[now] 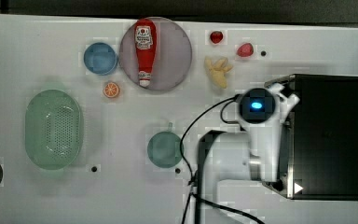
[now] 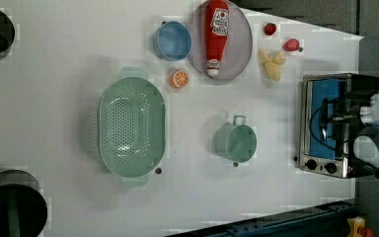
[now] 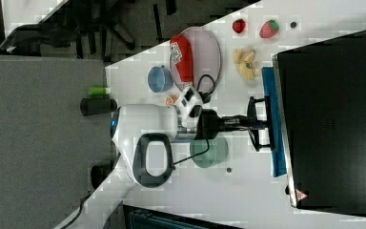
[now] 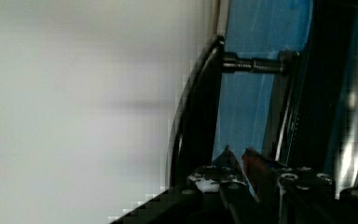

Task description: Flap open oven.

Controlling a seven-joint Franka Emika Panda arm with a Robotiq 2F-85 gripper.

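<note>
- Your oven, a black box with a silver front frame, sits at the top view's right end of the white surface. In the left view its blue-tinted glass door and small black knobs face the middle of the surface.
- In the right view the door shows as a thin blue strip along the oven's front, with its black bar handle standing just off the glass.
- Your pincer reaches the handle in the right view, at the end of the white arm. In the wrist view the pincer has its fingertips close together at the handle bar, against the blue glass. You cannot tell whether the tips grip anything.
- Near the oven's far corner in the top view lie a pale yellow banana bunch, a red strawberry and a smaller red fruit.
- Further off, a ketchup bottle lies on a grey plate, with a blue bowl touching the plate's rim and an orange slice near.
- A teal cup stands beside the arm, and a green colander sits well apart towards the top view's left.
</note>
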